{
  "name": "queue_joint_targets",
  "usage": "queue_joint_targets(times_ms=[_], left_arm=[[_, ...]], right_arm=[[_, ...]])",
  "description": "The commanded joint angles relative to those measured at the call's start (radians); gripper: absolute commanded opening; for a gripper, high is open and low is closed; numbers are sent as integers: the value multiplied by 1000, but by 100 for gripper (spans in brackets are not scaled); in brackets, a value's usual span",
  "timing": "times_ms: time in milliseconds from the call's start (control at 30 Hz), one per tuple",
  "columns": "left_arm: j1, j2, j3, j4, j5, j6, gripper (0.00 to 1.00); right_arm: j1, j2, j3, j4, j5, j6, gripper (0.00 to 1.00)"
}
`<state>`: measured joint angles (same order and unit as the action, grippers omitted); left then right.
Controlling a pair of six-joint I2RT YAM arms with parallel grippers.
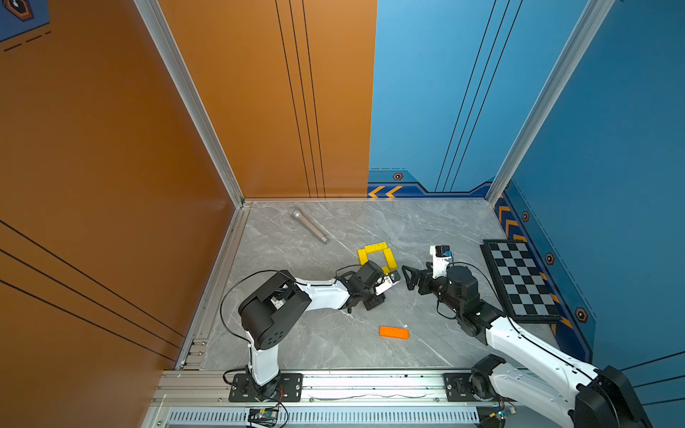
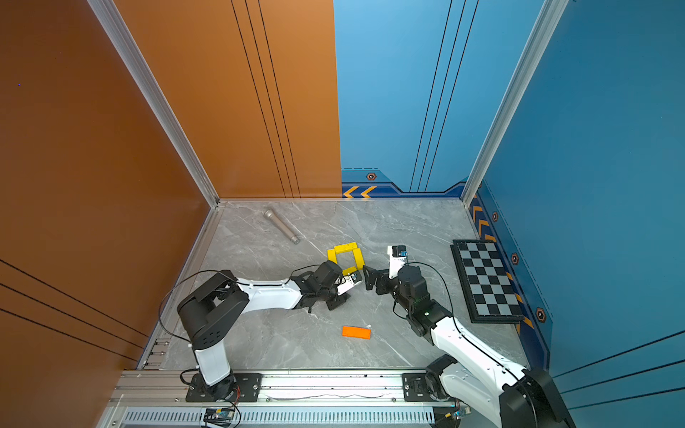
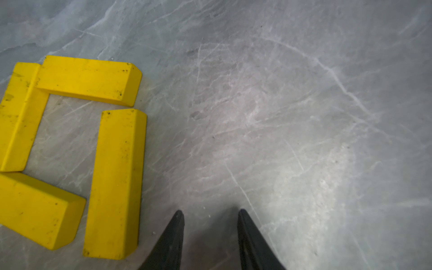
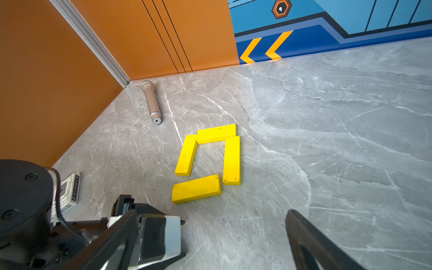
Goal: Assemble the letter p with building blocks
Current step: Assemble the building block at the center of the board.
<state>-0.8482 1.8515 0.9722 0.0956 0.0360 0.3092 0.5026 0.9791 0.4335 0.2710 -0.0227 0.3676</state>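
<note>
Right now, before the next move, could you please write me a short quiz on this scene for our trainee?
1. True or false: the orange block touches the yellow blocks.
2. How many yellow blocks form the loop? A three, B four, C five.
3. Which object lies near the far left corner of the table?
Key: 1 false; 2 B; 3 the grey cylinder.

L arm point(image 1: 326, 292) / R arm point(image 1: 519, 341): white shells, blk joints point(image 1: 267, 315), thin blk cables | base plates point(image 1: 293, 387): blk, screws
</note>
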Motion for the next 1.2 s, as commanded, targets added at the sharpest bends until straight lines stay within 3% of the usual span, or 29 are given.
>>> queue_joint_targets(times_ms=[0,1167], left_arm=[[19,35,18,-19,-22,-22,40],[77,112,95,-19,-32,-44,38]], right_arm=[[-8,-10,-10,11,-1,10,100],[-15,16,-9,16,-5,13,100]])
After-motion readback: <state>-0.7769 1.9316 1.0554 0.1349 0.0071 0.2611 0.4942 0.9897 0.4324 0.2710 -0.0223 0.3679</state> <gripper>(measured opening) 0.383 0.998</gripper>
